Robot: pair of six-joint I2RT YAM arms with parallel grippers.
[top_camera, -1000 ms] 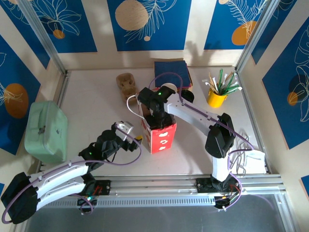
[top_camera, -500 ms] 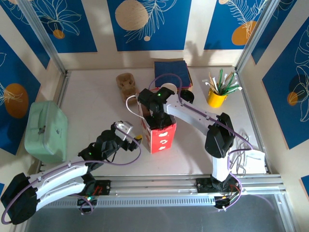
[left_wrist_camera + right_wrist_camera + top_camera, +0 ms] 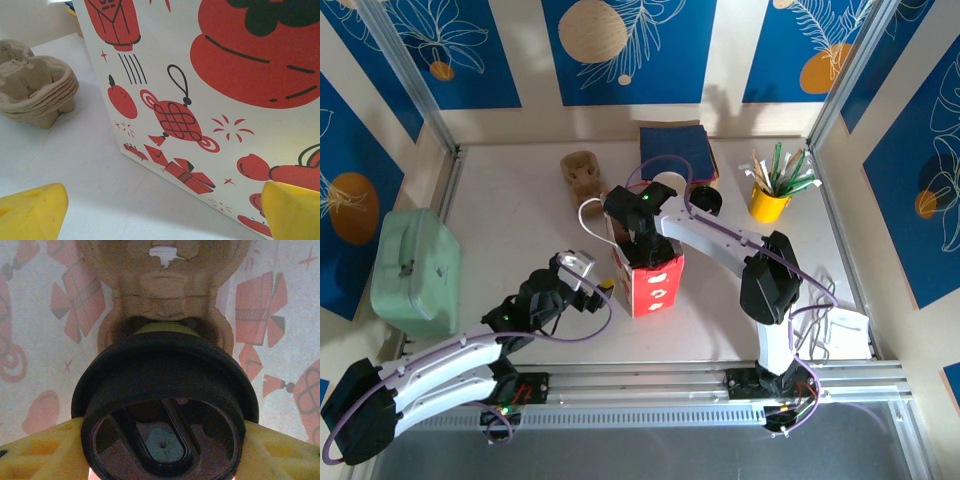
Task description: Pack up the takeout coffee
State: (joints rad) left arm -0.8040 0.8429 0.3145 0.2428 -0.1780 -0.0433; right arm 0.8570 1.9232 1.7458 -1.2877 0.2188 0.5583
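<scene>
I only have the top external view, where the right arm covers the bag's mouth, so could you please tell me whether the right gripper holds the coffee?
Observer: Yes, the right wrist view shows the right gripper shut on the coffee, gripping its black lid from both sides.
Operator: Thank you. Is it inside the bag?
Observer: Yes, the bag's printed walls surround it.
Operator: And what is the left gripper doing, please?
Observer: The left gripper is open, facing the bag's printed side, with nothing between its fingers.
</scene>
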